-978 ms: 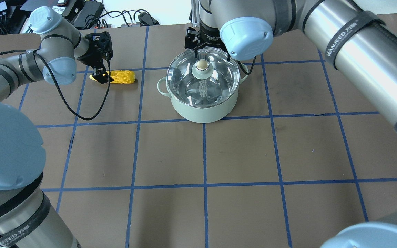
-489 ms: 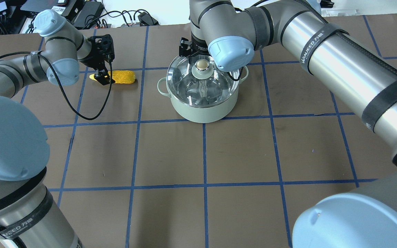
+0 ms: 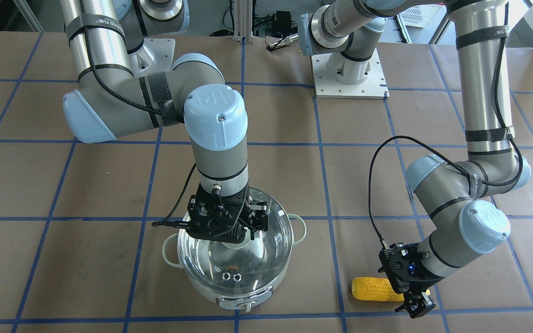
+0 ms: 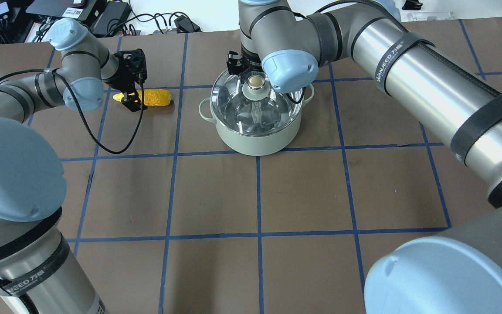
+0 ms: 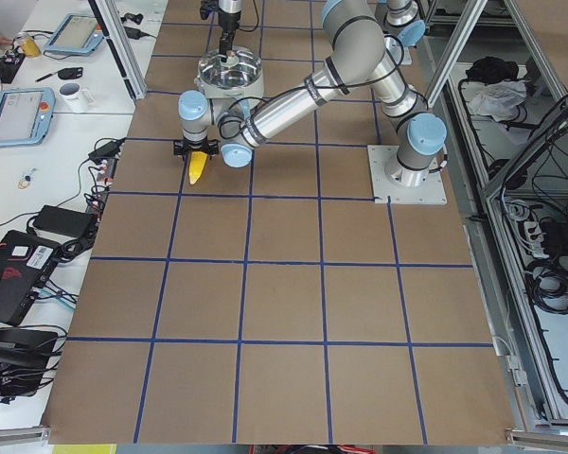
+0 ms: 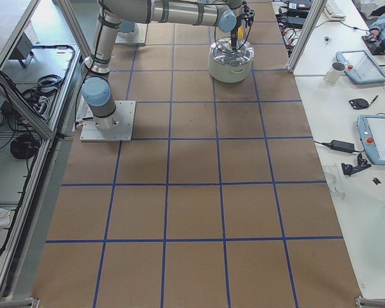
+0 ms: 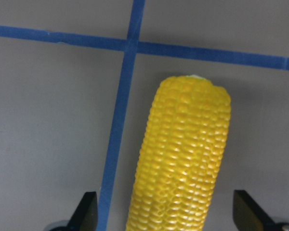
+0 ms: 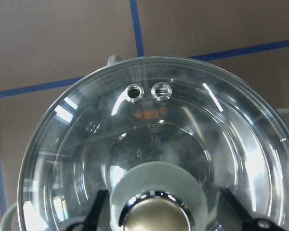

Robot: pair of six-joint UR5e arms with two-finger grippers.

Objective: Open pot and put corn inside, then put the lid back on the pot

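Overhead and front views (opposed), shared pot [image 4: 255, 140]

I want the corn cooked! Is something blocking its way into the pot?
Yes, the lid sits on the pot, covering the opening. The corn lies off to one side of it. The right pincer is open on either side of the lid's knob.

The lid [image 4: 238, 111] sits on the pot [image 4: 255, 137], which stands on the tabletop [image 4: 303, 192]. The right hand [image 8: 159, 214] hangs directly over the lid, its fingers [image 8: 97, 216] on either side of the knob [image 4: 256, 81]. The corn [image 4: 157, 97] lies on the tabletop beneath the left hand [image 7: 166, 216], between its parted fingers [image 7: 86, 211], well apart from the right hand.
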